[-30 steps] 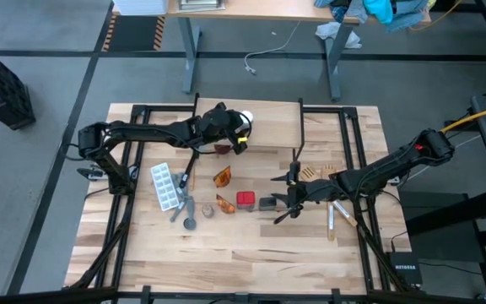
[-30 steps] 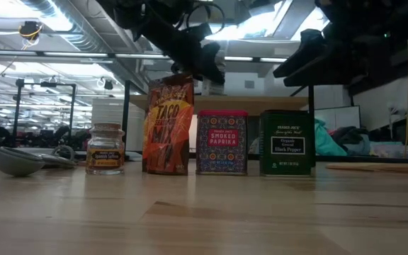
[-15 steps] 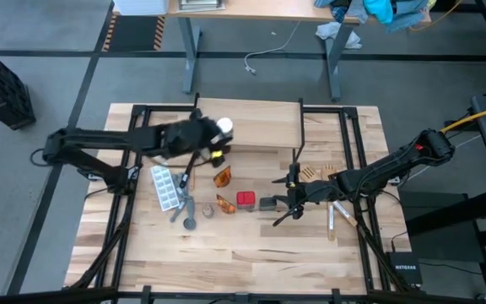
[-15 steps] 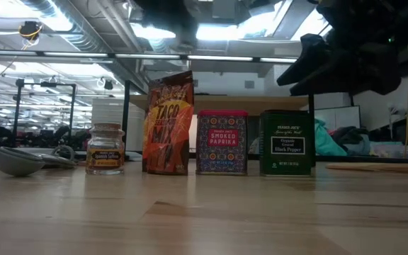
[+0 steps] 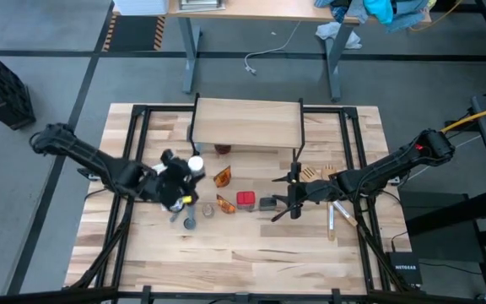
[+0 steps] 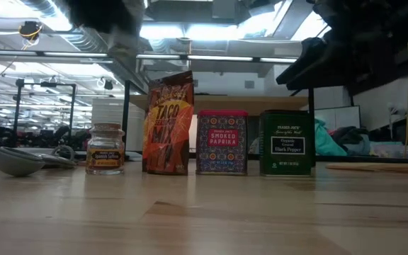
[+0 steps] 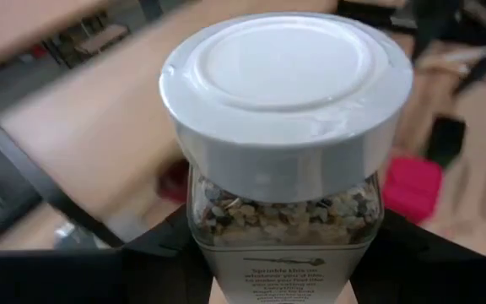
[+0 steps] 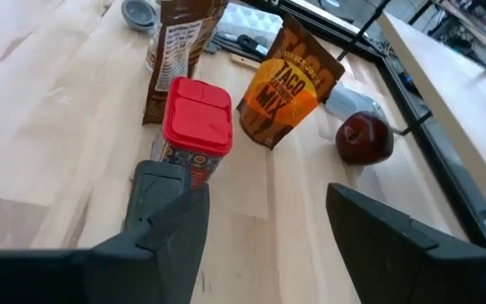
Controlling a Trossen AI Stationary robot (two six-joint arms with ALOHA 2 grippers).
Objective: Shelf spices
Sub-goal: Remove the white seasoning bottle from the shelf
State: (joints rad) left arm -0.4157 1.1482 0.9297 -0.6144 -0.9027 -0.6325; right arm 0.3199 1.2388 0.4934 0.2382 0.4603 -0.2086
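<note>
My left gripper [image 5: 178, 179] is over the table's left part, shut on the white-capped jar [image 7: 285, 198]. The light-wood shelf [image 5: 247, 122] stands at the far middle on black legs, its board bare. On the table in a row stand the small brown-capped jar [image 6: 105, 149], an orange taco packet [image 6: 168, 124], the red-topped box [image 6: 222, 142] and the dark square tin [image 6: 287, 142]. A second orange packet [image 5: 222, 176] stands behind them. My right gripper [image 8: 264, 228] is open, level, just right of the tin [image 5: 266, 203], touching nothing. My left gripper pinches the white-capped jar by its glass body [image 7: 218, 253] below the cap, one finger on each side. The white cap [image 7: 285, 80] points up. The jar is lifted clear above the table.
A red apple-like ball [image 8: 364, 138] lies under the shelf's front edge. A grey measuring spoon [image 5: 190, 221] lies near the left gripper. A wooden spatula [image 5: 331, 219] and wooden pieces [image 5: 310, 173] lie right of the right gripper. The table's near strip [image 5: 243, 262] is bare.
My left gripper has drawn back from the shelf's front edge toward the table's left and near side, carrying the white-capped jar with it. The right arm has kept still.
</note>
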